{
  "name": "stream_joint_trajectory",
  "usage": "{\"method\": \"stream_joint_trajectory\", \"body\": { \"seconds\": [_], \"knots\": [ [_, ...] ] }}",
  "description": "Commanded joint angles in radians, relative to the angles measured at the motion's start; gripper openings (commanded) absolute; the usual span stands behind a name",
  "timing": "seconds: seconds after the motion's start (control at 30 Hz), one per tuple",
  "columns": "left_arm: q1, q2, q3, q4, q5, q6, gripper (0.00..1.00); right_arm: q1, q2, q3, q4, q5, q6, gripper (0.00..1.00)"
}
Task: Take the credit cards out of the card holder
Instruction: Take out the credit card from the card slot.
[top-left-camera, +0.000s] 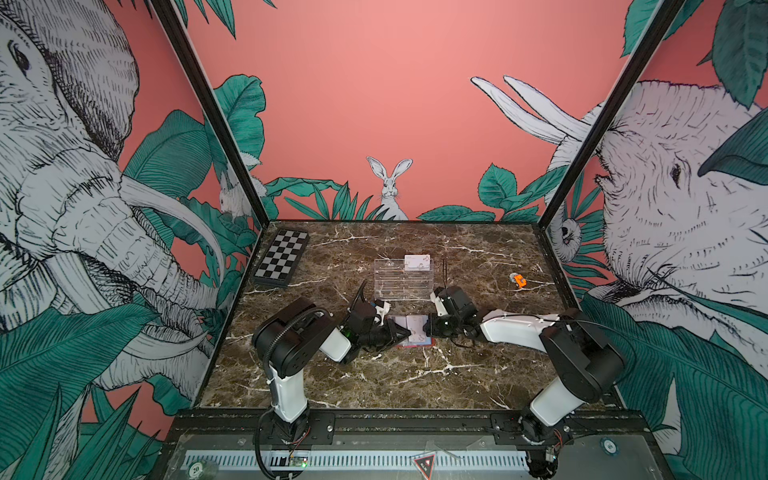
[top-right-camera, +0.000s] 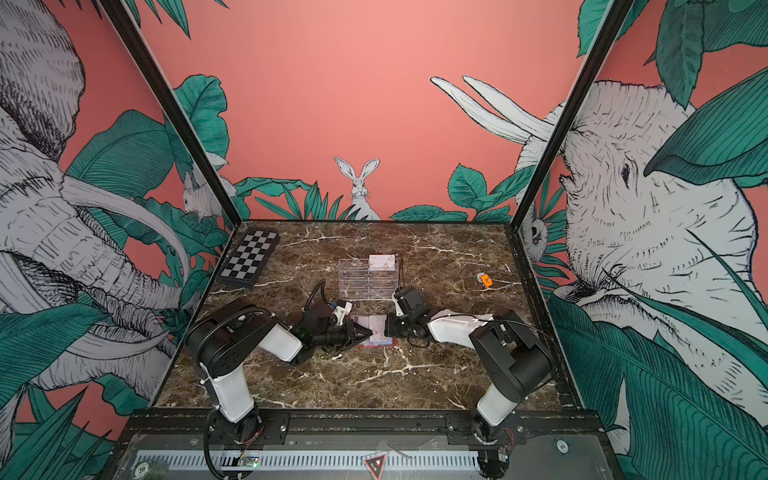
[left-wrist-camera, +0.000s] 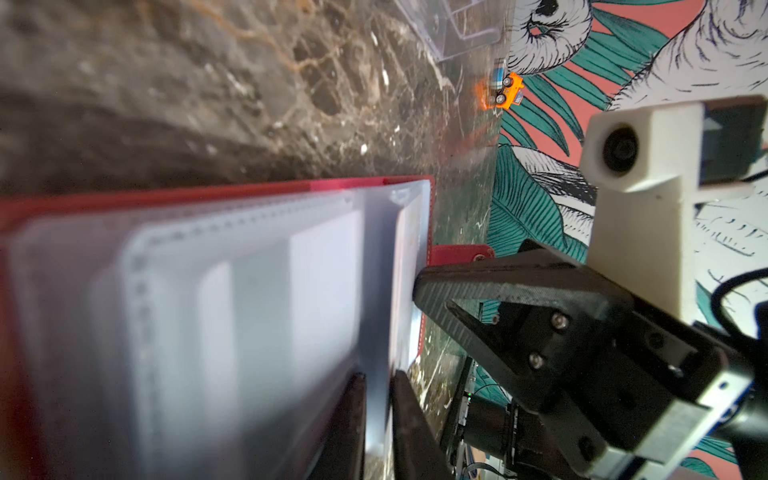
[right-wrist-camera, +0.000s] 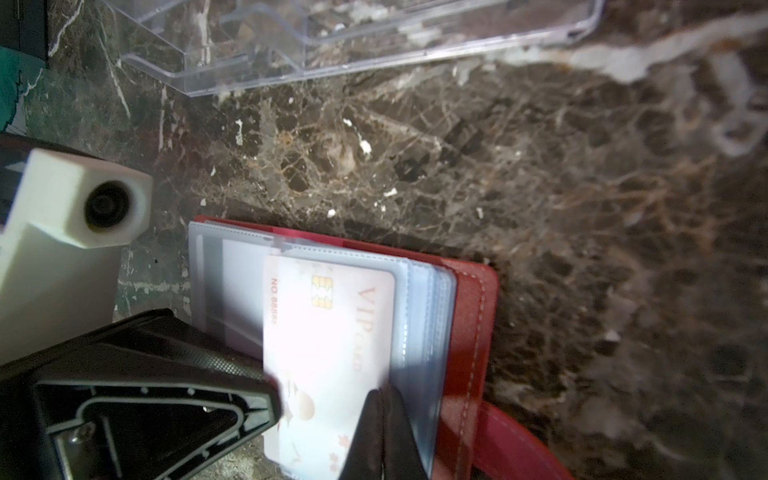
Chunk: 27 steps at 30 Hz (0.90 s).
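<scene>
My left gripper (left-wrist-camera: 376, 376) has its two black fingers (left-wrist-camera: 353, 415) a little apart, closing on the edge of one pale plastic sleeve (left-wrist-camera: 324, 291) of the card holder (left-wrist-camera: 208, 191). My right gripper (right-wrist-camera: 382, 390) has its jaws together, with the tips at the edge where a credit card (right-wrist-camera: 328, 332) meets the stacked sleeves. I cannot tell whether they pinch the card, a sleeve or nothing.

In both top views the two grippers (top-left-camera: 409, 332) (top-left-camera: 424, 330) face each other across the card holder (top-left-camera: 415, 344), nearly tip to tip.

The card holder lies open and flat near the middle of the counter (top-left-camera: 374, 374), red cover down. Its snap tab (left-wrist-camera: 457, 253) sticks out toward my right gripper. The credit card is whitish, with a gold chip and "VIP" print, and lies face up on the top sleeve.

A clear tiered rack (top-left-camera: 401, 286) stands just beyond the card holder, toward the far edge. A second credit card (top-left-camera: 417, 262) stands upright in the rack's rearmost tier.

A checkered board (top-left-camera: 282, 257) lies at the far left corner. A small orange toy car (top-left-camera: 518, 281) sits near the right edge.
</scene>
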Motion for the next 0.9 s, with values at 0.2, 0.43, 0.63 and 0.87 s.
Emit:
{"method": "stream_joint_trajectory", "body": {
  "seconds": [0.2, 0.43, 0.63, 0.87],
  "knots": [
    [-0.004, 0.027, -0.002, -0.043, -0.008, 0.014, 0.04, 0.01, 0.028, -0.022, -0.047, 0.008, -0.004, 0.0],
    [-0.005, -0.011, -0.044, -0.047, -0.036, 0.017, 0.0, 0.01, 0.029, -0.039, -0.032, 0.012, 0.01, 0.0],
    [0.003, -0.043, -0.081, -0.065, -0.062, 0.021, 0.0, 0.009, 0.025, -0.041, -0.038, 0.016, 0.007, 0.0],
    [0.007, -0.042, -0.08, -0.055, -0.058, 0.021, 0.0, 0.009, 0.031, -0.04, -0.036, 0.008, 0.007, 0.0]
  ]
}}
